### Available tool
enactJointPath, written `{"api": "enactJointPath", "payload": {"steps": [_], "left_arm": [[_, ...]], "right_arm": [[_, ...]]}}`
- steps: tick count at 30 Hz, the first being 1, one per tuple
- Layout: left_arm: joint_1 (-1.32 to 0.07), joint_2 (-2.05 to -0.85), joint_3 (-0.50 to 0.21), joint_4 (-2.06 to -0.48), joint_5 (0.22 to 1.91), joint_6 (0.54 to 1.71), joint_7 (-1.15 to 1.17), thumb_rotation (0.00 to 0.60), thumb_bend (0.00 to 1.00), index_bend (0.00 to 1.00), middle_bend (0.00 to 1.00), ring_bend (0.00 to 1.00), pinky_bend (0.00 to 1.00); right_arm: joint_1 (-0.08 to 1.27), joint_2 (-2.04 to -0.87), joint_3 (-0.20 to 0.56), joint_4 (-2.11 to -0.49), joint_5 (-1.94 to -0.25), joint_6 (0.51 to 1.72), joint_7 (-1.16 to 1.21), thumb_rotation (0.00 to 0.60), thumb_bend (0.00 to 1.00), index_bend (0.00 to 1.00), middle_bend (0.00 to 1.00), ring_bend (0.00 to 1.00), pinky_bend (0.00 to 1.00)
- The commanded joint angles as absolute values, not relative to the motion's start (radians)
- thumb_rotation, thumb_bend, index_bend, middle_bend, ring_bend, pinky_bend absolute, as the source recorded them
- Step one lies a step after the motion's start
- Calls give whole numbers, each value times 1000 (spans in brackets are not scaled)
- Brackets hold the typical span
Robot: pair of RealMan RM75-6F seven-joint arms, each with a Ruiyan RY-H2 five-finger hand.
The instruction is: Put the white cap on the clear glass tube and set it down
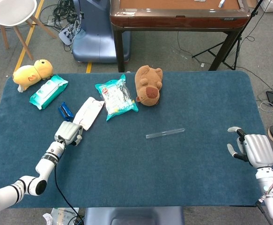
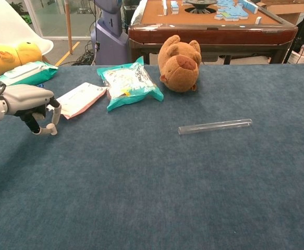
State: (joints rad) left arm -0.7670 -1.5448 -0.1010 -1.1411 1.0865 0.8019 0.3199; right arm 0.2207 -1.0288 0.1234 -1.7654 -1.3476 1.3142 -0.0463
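The clear glass tube [image 1: 165, 133] is lying lengthwise left-to-right, roughly midway between the curled, seemingly empty left hand [image 1: 69, 133] and the spread, empty right hand [image 1: 248, 149]

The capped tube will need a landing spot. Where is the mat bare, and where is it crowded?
Bare mat lies between the glass tube and the right hand, and along the near edge. The far-left is crowded: wipes pack, white pouch, snack bag, plush bear, left hand.

The counter [image 1: 183, 173] is covered in matt, napped dark-blue cloth. Near its middle, a smooth clear glass tube [image 1: 165, 133] is seen; at the far edge, a furry brown plush bear [image 1: 148, 86] and a glossy teal plastic packet [image 1: 116, 97].
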Motion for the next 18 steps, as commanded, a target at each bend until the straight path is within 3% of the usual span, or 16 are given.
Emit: {"api": "enactJointPath", "payload": {"steps": [1, 10, 18], "left_arm": [[-767, -1547, -102, -1138, 1089, 801, 319, 600, 278, 512, 1000, 1000, 1000], [-758, -1518, -132, -1178, 1093, 812, 256, 600, 278, 528, 1000, 1000, 1000], [-732, -1397, -161, -1363, 1104, 837, 184, 600, 279, 528, 1000, 1000, 1000]], "right_arm": [[221, -1029, 124, -1766, -1347, 1313, -47, 600, 349, 340, 867, 927, 903], [232, -1027, 127, -1769, -1341, 1298, -65, 600, 349, 352, 866, 927, 904], [332, -1018, 143, -1791, -1314, 1159, -171, 600, 349, 373, 839, 919, 910]]}}
